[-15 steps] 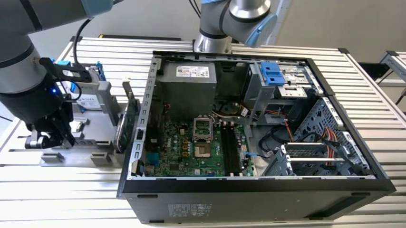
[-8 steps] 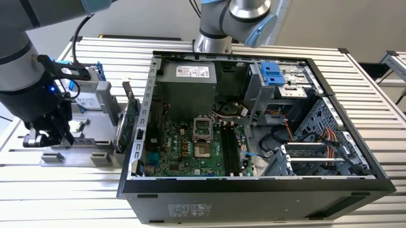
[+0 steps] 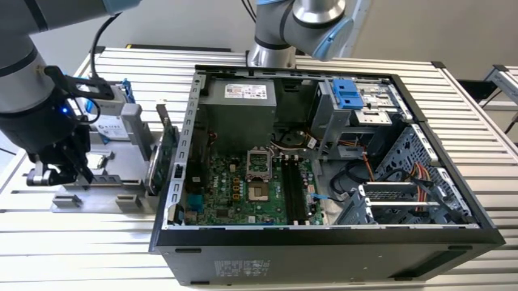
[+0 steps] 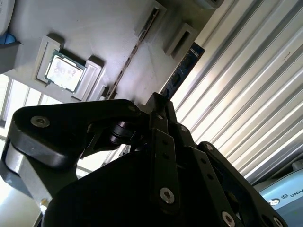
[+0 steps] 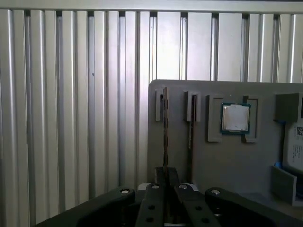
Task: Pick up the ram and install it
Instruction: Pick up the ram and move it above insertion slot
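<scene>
From my station I see the counter (image 5: 71, 118) as a ribbed, bright aluminium surface made of long parallel slats. On it lies a flat, matt grey holder plate (image 5: 222, 170) with raised block-shaped slots. The ram (image 5: 164, 127) is a thin, dark, narrow stick held edge-up in the air above the slot nearest the plate's outer edge, next to bare counter. In the second wrist view its face looks dark blue with small black chips (image 4: 185, 68). Its long axis runs parallel to that plate edge and to the counter's slats, and one end points straight at the claw (image 5: 165, 171). A second thin board (image 5: 191, 124) stands edge-up in the next slot, parallel to the ram. Past it, a square processor (image 5: 235, 117) with a dull silver lid sits in a shallow framed pocket. The claw is black metal with bolted link bars, and its two slim fingers (image 5: 159, 182) are drawn almost together. The near end of the ram passes between them, so I read it as clamped on the stick's two faces, with the ram lifted clear of its slot. In the exterior view the claw (image 3: 50, 176) hangs over the plate, which lies by the exterior view's left side of the open black computer case (image 3: 324, 237). Inside the case the green motherboard (image 3: 242, 188) lies flat.
</scene>
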`<state>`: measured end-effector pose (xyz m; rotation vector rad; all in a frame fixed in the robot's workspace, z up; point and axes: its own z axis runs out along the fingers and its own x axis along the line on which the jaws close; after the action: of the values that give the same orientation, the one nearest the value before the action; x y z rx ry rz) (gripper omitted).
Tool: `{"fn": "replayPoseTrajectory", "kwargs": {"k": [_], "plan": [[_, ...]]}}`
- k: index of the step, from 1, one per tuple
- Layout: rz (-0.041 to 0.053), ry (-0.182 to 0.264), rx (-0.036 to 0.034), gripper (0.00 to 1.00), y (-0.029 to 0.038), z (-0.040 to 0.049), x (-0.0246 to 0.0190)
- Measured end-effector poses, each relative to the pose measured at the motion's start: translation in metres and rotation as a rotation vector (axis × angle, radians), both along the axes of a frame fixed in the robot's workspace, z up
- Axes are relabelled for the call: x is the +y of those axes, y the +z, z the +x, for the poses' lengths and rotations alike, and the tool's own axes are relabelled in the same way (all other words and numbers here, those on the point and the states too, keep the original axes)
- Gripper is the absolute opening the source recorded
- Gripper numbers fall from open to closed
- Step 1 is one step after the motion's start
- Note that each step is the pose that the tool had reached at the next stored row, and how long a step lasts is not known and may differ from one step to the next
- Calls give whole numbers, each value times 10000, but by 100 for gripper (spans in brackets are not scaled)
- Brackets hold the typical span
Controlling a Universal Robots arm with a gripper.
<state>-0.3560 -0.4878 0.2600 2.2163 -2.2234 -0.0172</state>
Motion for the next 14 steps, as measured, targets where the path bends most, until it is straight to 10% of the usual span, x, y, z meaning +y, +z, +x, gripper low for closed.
{"fn": "replayPoseTrajectory", "kwargs": {"k": [14], "plan": [[-2, 0, 2, 0, 47, 0, 0]]}}
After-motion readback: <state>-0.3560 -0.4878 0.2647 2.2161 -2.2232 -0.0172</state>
